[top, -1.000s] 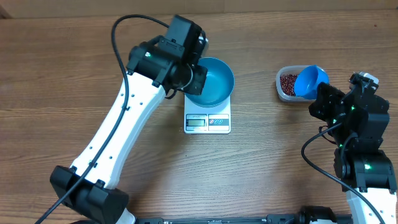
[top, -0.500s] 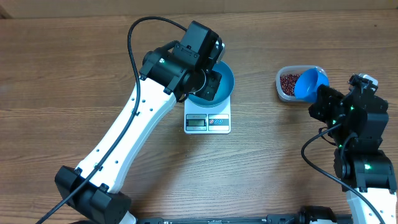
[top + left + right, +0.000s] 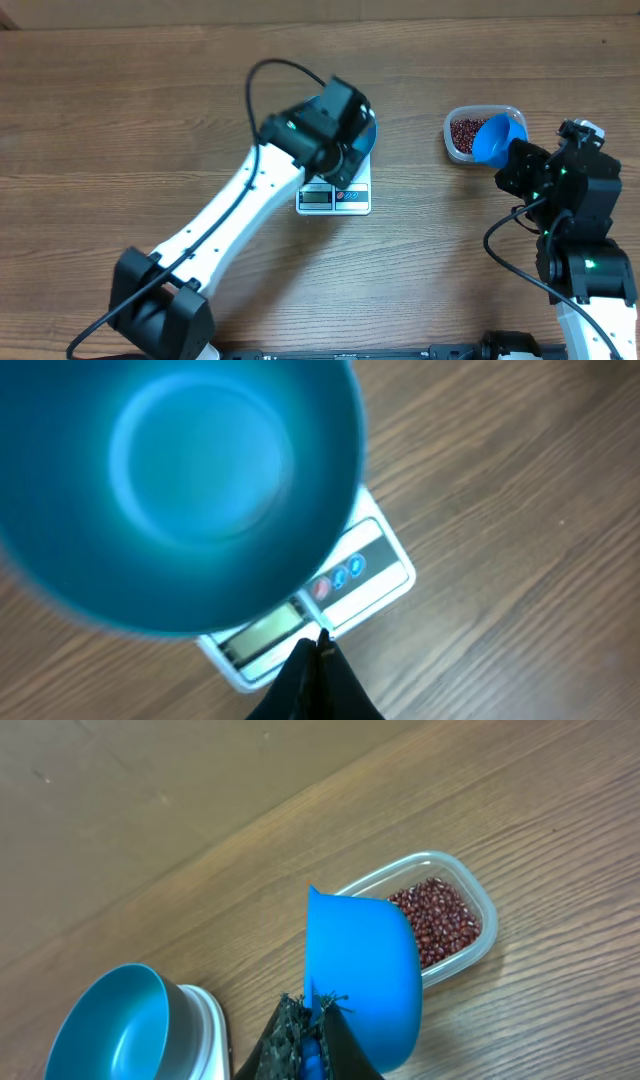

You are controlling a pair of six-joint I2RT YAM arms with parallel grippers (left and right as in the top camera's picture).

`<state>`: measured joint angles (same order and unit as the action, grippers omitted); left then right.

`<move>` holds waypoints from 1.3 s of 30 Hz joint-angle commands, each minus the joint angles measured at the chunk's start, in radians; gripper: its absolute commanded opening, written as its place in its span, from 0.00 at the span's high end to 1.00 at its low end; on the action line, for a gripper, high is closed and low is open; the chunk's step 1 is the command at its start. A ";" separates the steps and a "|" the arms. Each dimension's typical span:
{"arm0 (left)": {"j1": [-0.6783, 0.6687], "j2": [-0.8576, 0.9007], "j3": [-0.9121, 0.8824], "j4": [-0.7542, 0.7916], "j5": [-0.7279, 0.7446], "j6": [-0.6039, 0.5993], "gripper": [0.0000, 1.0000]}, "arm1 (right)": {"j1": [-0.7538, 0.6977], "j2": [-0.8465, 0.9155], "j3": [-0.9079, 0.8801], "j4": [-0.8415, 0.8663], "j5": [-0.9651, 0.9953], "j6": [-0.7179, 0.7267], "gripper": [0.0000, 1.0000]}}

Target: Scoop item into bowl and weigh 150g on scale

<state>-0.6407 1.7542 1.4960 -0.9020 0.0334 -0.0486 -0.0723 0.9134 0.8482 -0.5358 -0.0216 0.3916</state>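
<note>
- The beans [image 3: 463, 130] lie as a maroon heap in a clear tub [image 3: 484, 909] at the right of the table [image 3: 100, 120], well apart from the scale [image 3: 335, 197].
- The bowl [image 3: 190, 480] sits on the scale. From overhead the left arm [image 3: 240, 200] covers most of it, leaving only a blue sliver at its right edge.
- The left wrist view shows the bowl's inside bare and blue but blurred, with its rim cut off at the top and left. It hides most of the scale except the display and buttons.
- The left gripper [image 3: 318, 647] has its fingers pressed together on nothing, well above the scale.
- The right gripper [image 3: 312, 1015] clamps the handle of a blue scoop [image 3: 365, 970], which overlaps the tub's near rim.
- Whether the scoop touches the beans cannot be told.
- The right wrist and overhead views both show the bowl, scale and tub together.
</note>
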 commanded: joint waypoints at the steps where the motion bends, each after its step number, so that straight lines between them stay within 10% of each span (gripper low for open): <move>1: -0.039 -0.008 -0.077 0.058 -0.022 0.022 0.96 | -0.006 0.010 0.024 0.005 0.009 -0.007 0.96; 18: -0.072 -0.008 -0.324 0.460 -0.071 0.055 0.96 | -0.006 0.067 0.024 -0.013 0.009 -0.007 0.96; 39: -0.071 -0.008 -0.431 0.523 -0.144 0.066 0.96 | -0.006 0.067 0.024 -0.045 0.009 -0.007 0.96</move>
<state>-0.7120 1.7542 1.0737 -0.3801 -0.1028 0.0040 -0.0723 0.9840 0.8482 -0.5793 -0.0216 0.3912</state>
